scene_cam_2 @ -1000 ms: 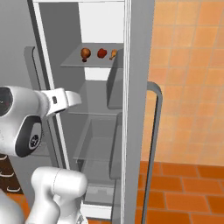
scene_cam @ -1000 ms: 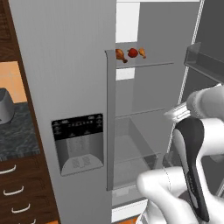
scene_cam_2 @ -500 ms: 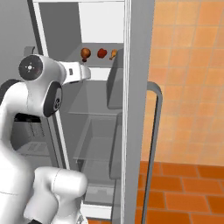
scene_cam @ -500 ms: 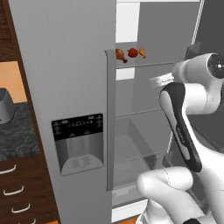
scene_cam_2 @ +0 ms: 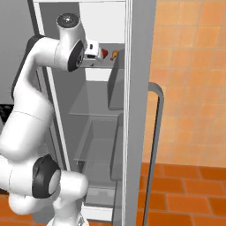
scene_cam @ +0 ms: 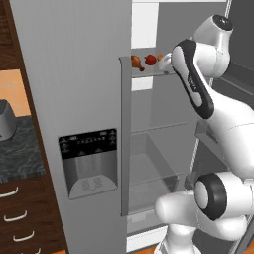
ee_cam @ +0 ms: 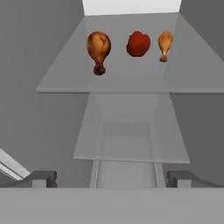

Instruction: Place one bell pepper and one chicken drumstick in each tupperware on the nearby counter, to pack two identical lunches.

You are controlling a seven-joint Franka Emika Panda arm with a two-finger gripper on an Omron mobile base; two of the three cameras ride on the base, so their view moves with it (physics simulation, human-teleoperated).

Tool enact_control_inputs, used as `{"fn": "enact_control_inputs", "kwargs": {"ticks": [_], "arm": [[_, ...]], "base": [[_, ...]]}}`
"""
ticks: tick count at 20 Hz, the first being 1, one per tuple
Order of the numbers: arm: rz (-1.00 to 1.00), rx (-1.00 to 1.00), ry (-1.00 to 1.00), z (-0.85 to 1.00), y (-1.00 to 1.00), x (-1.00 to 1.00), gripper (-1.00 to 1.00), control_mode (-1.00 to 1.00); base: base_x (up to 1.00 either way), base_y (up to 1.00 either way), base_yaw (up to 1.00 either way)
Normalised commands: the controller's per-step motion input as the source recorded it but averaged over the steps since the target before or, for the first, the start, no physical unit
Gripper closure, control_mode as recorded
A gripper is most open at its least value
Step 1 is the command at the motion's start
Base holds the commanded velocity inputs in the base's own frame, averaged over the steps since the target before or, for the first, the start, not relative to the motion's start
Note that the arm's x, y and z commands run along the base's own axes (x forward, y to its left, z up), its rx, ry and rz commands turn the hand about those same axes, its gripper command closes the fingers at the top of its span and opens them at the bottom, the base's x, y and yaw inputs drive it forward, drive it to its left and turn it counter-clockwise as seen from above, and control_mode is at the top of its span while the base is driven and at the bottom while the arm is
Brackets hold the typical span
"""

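On the top glass shelf (ee_cam: 127, 81) of the open fridge lie a plump chicken drumstick (ee_cam: 98, 47), a red bell pepper (ee_cam: 138, 43) and a slimmer second drumstick (ee_cam: 165, 43), in a row. From the left base view the same drumstick (scene_cam: 136, 61) and pepper (scene_cam: 150, 60) sit just left of my hand. My gripper (ee_cam: 111, 178) is open, level with this shelf and short of the food, with nothing between its fingertips (ee_cam: 43, 177). The dark marbled counter (scene_cam: 20, 154) lies left of the fridge. The tupperware is out of view.
A grey toaster (scene_cam: 6, 121) stands on the counter over brown drawers (scene_cam: 20, 218). The fridge door (scene_cam_2: 137, 110) with its curved handle (scene_cam_2: 154, 145) stands open on the right. Lower glass shelves (scene_cam: 158, 126) sit below the food. The left fridge door carries a dispenser panel (scene_cam: 89, 161).
The arm has swung up from waist height to the top shelf, bringing the hand level with the food. The gripper has stayed open.
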Motion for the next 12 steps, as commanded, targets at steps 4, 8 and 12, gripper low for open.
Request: {"fn": "enact_control_inputs", "kwargs": {"ticks": [4,8,12], "arm": [[0.04,0.04,-0.01,-0.01,0.38,0.89,-1.0,-1.0],[0.0,0.0,-0.01,-0.04,0.24,1.0,-1.0,-1.0],[0.0,0.0,-0.05,-0.3,0.37,0.99,-1.0,-1.0]], "base": [[0.0,0.0,0.0],[0.0,0.0,0.0],[0.0,0.0,0.0]]}}
